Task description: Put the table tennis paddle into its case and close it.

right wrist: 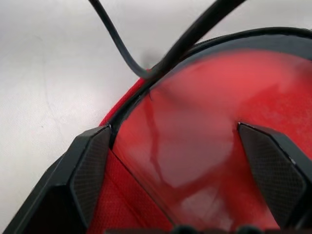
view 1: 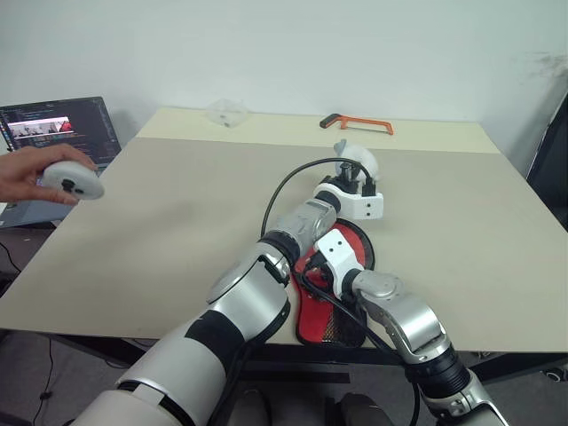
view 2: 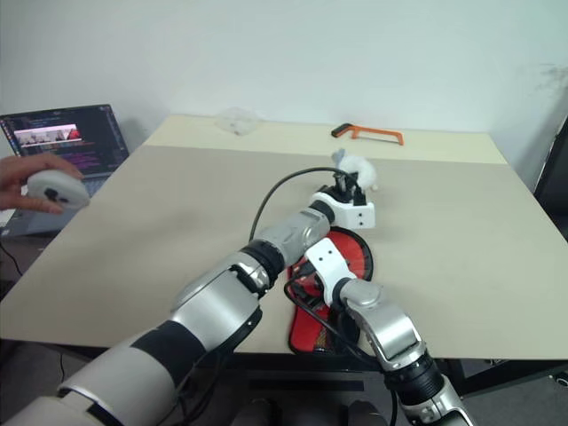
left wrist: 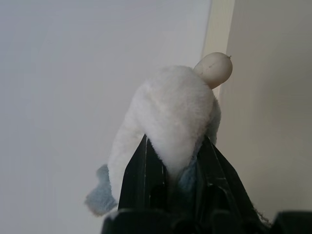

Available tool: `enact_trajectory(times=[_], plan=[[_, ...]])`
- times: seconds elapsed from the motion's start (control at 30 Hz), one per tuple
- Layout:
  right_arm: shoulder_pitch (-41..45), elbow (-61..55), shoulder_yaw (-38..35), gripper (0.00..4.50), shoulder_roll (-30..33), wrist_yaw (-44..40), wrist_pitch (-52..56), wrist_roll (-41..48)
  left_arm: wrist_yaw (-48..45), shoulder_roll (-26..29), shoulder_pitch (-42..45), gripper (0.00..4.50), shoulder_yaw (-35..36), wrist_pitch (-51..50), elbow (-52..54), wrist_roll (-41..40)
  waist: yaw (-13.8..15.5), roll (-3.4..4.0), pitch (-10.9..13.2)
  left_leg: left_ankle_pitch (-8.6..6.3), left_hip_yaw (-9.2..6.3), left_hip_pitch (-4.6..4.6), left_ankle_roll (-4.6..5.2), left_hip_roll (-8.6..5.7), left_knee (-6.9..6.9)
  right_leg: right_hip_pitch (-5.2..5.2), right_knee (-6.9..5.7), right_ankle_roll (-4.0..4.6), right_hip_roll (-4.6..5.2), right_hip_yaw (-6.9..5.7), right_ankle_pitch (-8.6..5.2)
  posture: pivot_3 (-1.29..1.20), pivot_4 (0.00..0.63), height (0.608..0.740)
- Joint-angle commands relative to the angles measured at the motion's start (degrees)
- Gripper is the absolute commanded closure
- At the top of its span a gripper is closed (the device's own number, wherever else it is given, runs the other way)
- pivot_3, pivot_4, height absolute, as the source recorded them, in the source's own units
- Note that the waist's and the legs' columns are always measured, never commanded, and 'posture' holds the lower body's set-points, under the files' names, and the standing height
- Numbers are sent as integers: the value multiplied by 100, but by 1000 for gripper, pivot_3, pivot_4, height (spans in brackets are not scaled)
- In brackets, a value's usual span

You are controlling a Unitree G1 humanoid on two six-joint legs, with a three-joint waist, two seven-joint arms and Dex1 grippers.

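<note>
The case (view 1: 359, 241) lies near the table's front edge with its red, clear-panelled side up. My right gripper (right wrist: 170, 129) hangs just above that panel (right wrist: 195, 122), jaws wide open with nothing between them, and a black cable crosses in front. The table tennis paddle cannot be told apart from the case, so it counts as hidden. Farther back, above the table's middle, my left gripper (view 1: 355, 180) is shut on a white and pale blue plush toy (view 1: 358, 160). In the left wrist view the toy (left wrist: 170, 107) bulges out between the two black fingers (left wrist: 141, 170).
An orange-framed hacksaw (view 1: 357, 123) lies at the table's far edge, with a clear plastic item (view 1: 226, 112) to its left. Off the table's left side stand an open laptop (view 1: 58, 133) and a person's hand holding a white controller (view 1: 71, 180).
</note>
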State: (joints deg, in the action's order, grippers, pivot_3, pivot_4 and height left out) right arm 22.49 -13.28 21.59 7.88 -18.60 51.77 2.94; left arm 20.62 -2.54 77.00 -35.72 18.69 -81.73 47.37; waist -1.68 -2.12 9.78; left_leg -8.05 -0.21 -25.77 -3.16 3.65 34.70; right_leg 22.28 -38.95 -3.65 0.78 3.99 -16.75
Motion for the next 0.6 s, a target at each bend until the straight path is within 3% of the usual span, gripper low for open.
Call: enact_trajectory(times=[0.03,0.17,0.27,0.37,0.5,0.6], plan=[[-346,593,389,0,-67,-113,635,88,298,-375,202,4244,-312,612,243,262,0,3,-19,-1,1,0,-2,-1,0,0,1,1,1,0,-1,0,150,740],[-321,657,386,0,-95,-136,594,81,372,-400,131,4244,-478,845,241,407,2,17,-77,-7,2,1,-11,-1,0,-1,2,1,3,0,-9,0,150,740],[-282,718,388,0,-78,-178,540,69,-393,-392,93,4244,586,-216,177,-606,-1,19,-85,-10,3,1,-14,-1,0,-1,1,3,3,0,-12,0,150,740],[-247,801,377,0,-87,-204,491,73,-1367,-263,91,4244,797,-494,160,-775,-11,20,-89,-9,4,4,-14,-1,1,-2,0,2,3,0,-12,0,150,740],[-161,971,396,0,-101,-273,380,61,-2685,-81,-23,2910,1060,-309,204,-1104,-35,24,-98,-9,3,12,-14,0,0,-3,-3,3,2,0,-11,0,150,740],[-84,1088,414,0,-98,-338,304,40,-2889,54,-69,1781,1208,-330,247,-1248,-70,26,-100,-9,4,23,-14,2,-2,-8,-5,5,1,2,-11,0,150,740]])
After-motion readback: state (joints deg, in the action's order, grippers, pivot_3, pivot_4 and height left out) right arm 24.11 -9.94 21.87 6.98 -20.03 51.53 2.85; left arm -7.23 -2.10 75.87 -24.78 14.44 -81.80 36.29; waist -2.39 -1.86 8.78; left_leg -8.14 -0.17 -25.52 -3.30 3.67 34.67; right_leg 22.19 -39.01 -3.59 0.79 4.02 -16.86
